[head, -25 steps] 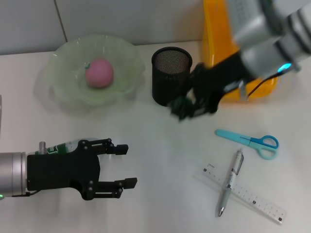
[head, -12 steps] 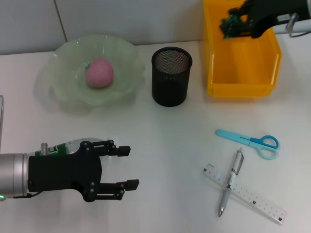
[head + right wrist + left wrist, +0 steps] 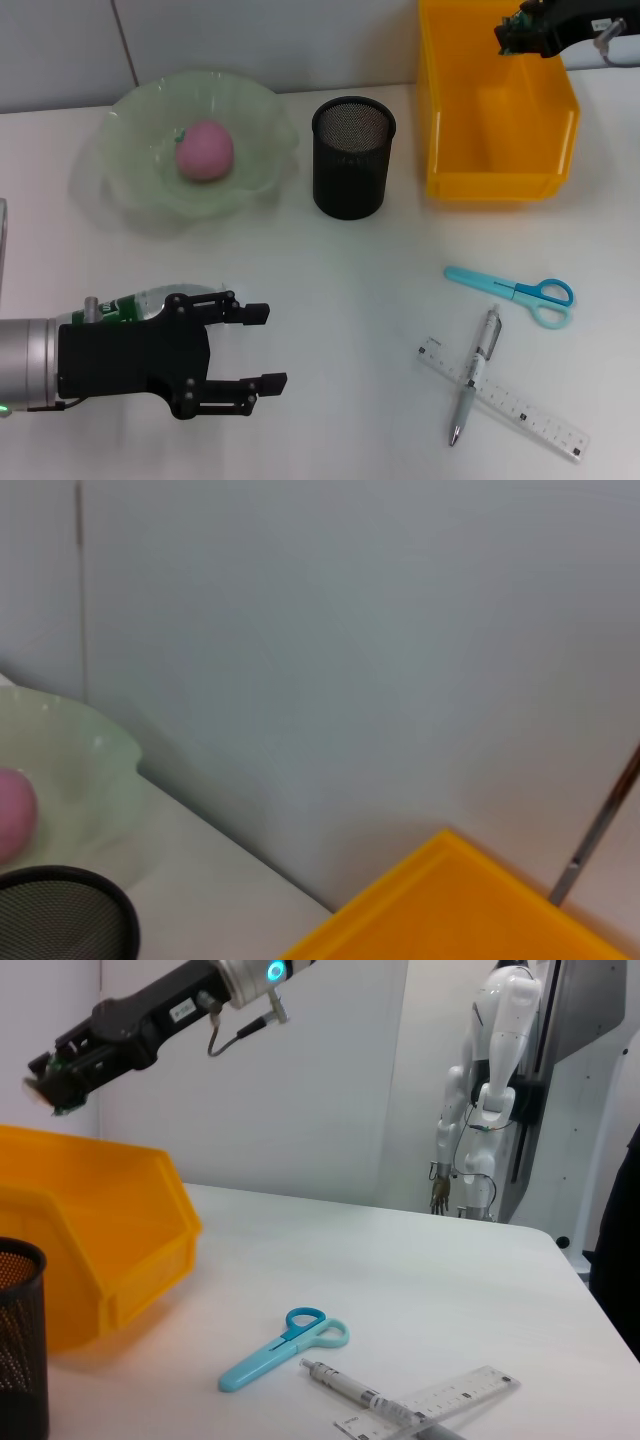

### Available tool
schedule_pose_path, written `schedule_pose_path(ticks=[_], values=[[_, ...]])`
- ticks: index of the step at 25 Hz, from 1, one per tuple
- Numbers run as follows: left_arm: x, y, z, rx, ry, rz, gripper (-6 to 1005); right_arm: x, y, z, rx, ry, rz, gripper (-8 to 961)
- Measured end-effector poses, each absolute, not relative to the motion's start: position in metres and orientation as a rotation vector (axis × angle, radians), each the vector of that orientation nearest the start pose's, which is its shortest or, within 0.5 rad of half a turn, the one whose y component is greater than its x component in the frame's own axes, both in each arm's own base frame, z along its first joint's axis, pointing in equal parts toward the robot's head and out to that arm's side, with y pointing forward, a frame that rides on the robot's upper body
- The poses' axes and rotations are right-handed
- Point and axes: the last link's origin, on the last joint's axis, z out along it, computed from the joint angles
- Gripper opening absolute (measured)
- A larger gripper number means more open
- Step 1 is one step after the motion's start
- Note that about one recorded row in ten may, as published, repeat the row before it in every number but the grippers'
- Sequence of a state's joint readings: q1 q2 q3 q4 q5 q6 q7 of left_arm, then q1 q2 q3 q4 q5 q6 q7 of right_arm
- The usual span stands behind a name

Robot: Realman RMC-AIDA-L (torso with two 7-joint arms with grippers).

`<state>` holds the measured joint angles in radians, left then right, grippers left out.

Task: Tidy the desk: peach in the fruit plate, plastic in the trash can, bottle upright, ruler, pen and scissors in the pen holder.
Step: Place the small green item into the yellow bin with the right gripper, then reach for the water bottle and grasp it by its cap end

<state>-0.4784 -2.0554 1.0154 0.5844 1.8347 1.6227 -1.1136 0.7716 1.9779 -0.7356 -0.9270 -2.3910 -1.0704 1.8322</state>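
The pink peach [image 3: 205,150] lies in the pale green fruit plate [image 3: 120,190]. My right gripper [image 3: 512,36] hovers over the far side of the yellow trash can [image 3: 497,185], shut on a small green scrap of plastic [image 3: 505,38]; the left wrist view shows that gripper [image 3: 50,1072] above the bin [image 3: 100,1250]. The bottle [image 3: 140,300] lies on its side at the near left, partly hidden behind my open left gripper [image 3: 275,347]. Blue scissors [image 3: 510,292], a pen [image 3: 475,375] and a clear ruler [image 3: 530,415] lie at the near right, the pen across the ruler. The black mesh pen holder [image 3: 352,170] stands mid-desk.
The left wrist view shows the scissors [image 3: 285,1350], pen [image 3: 360,1395] and ruler [image 3: 450,1395] on the white desk, with another white robot [image 3: 490,1090] standing beyond the desk's far edge. A grey wall runs behind the plate and bin.
My right arm swung from beside the pen holder up and back to above the yellow bin, carrying the green plastic. The left gripper barely shifted.
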Motion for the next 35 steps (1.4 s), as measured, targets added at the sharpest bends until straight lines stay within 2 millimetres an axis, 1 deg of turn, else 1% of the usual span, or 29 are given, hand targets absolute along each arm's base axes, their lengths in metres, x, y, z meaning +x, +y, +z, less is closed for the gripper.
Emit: schedule_pose_path(ticks=[2,9,15,21,25,28,29,30,35], values=[[-0.254,0.291,-0.034,-2.976,-0.241,-0.725,776,0.227,0.465,0.101,-2.257,0.562,0.091,444],[-0.255,0.291,-0.033,-2.976,-0.240,-0.722,776,0.228,0.466,0.097,-2.248,0.592,0.108,445],[-0.254,0.292,-0.033,-2.980,-0.236,-0.718,776,0.228,0.466,0.097,-2.246,0.588,0.106,655],[-0.254,0.291,-0.033,-2.984,-0.232,-0.717,776,0.226,0.466,0.098,-2.242,0.588,0.120,787],[-0.253,0.292,-0.033,-2.982,-0.233,-0.718,776,0.218,0.463,0.102,-2.254,0.586,0.196,787],[-0.253,0.292,-0.033,-2.979,-0.234,-0.721,776,0.204,0.454,0.107,-2.311,0.581,0.322,786],[-0.253,0.292,-0.033,-2.979,-0.234,-0.721,776,0.195,0.443,0.112,-2.372,0.571,0.410,786],[-0.253,0.292,-0.033,-2.979,-0.234,-0.721,776,0.195,0.443,0.112,-2.372,0.571,0.410,786],[-0.254,0.292,-0.032,-2.980,-0.233,-0.724,776,0.179,0.408,0.119,-2.546,0.523,0.578,786]])
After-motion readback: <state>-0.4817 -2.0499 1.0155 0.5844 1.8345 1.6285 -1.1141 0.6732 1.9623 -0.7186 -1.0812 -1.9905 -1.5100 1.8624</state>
